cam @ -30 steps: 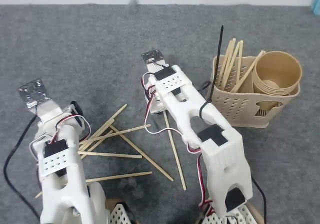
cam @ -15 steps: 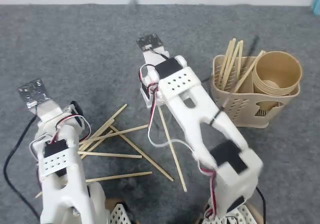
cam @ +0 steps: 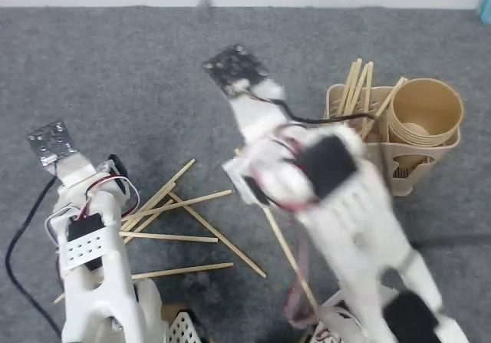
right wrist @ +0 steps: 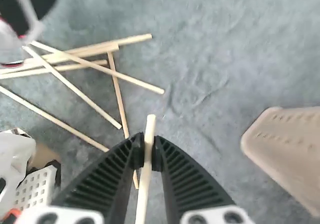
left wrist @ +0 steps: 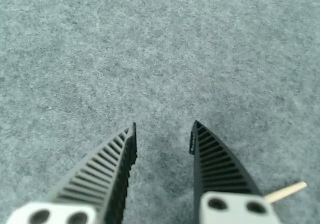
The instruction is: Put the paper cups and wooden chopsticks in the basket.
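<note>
Your right gripper [right wrist: 145,143] pinches a thin wooden chopstick [right wrist: 149,125] near the tan plastic basket [right wrist: 286,149]. Your left gripper [left wrist: 162,136] hangs open. Swing fast and the chopstick may slip out.

grey carpet [cam: 115,67] under chopsticks [cam: 201,199] and basket [cam: 430,159]

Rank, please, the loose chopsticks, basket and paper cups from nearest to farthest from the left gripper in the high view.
1. Loose chopsticks, beside the left gripper.
2. Basket, farther across the carpet.
3. Paper cups, in the basket's far end.
</note>
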You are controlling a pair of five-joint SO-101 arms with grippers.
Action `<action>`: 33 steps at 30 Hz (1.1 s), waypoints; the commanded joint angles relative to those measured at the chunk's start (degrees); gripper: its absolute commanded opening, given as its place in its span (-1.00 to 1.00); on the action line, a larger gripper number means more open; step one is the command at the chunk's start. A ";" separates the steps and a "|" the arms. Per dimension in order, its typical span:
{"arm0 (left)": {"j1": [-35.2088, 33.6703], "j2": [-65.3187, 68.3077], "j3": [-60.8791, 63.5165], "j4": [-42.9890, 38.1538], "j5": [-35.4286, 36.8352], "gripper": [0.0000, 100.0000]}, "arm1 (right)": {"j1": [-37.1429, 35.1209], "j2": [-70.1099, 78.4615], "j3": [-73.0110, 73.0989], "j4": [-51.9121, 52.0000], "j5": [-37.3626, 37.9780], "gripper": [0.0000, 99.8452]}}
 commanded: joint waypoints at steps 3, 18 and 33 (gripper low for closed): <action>0.35 0.09 -2.42 -1.49 -0.62 -0.66 | -0.31 -14.90 -2.81 0.22 3.96 -0.98; -1.23 0.09 -2.33 -1.23 -0.62 -0.66 | 17.54 -27.56 -2.29 -14.37 3.52 -0.98; -1.23 -0.35 -1.45 -1.23 -0.62 -0.66 | 27.74 -50.59 28.48 -41.19 3.43 -0.98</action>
